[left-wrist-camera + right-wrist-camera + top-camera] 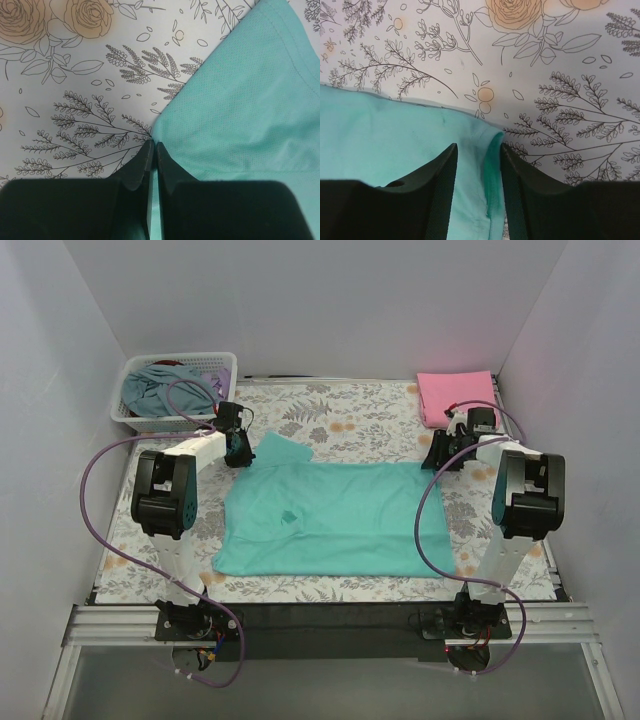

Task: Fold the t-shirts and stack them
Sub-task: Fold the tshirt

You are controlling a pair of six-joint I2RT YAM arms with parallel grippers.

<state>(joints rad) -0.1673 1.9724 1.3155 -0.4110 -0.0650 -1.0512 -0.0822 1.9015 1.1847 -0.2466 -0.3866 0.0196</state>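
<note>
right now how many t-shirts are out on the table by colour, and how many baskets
teal-green t-shirt: 1
pink t-shirt: 1
white basket: 1
total: 3

Arms (162, 495) are done in white with chunky black joints. Purple cables (85, 485) are looped alongside; fingers (440, 190) are black.
</note>
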